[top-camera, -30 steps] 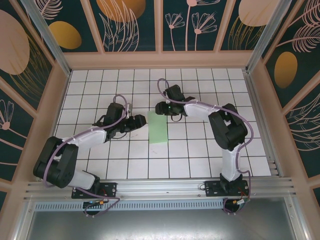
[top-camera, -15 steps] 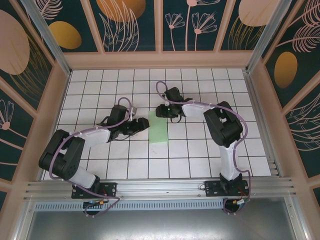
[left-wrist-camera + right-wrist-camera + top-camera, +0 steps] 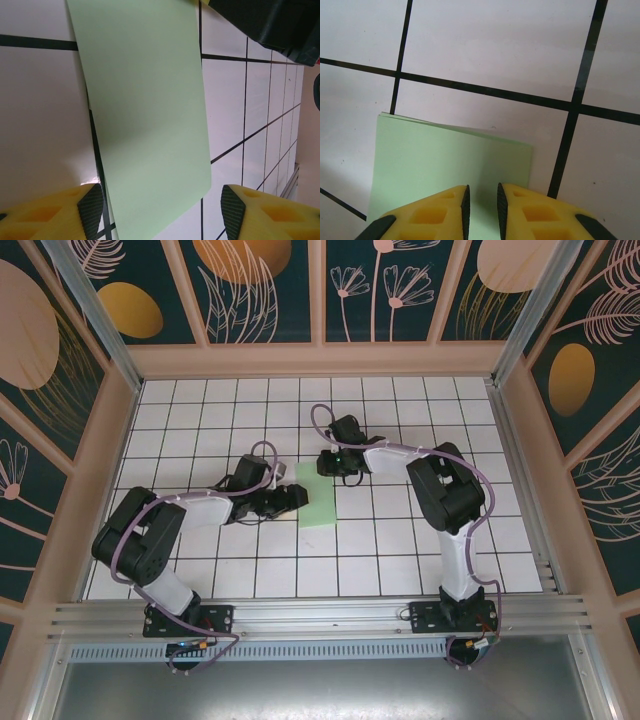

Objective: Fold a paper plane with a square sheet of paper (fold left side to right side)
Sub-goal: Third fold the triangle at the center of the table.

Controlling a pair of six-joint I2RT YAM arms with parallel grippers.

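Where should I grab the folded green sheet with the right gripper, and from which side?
Take the far short edge of the folded sheet, coming in low from the far end, about where the right gripper sits. The sheet lies flat on the tiles, but that edge shows its two layers slightly parted, so a finger can probably slip under there.

The sheet of paper (image 3: 150,115) is thin, smooth and matt, pale green. The desk (image 3: 40,100) under it is white, smooth and faintly glossy. The left gripper (image 3: 158,210) has fingers (image 3: 270,217) of yellow moulded plastic tipped with dark, finely textured pads (image 3: 91,206). A ribbed bare-metal rail (image 3: 320,615) lines the desk's near edge.
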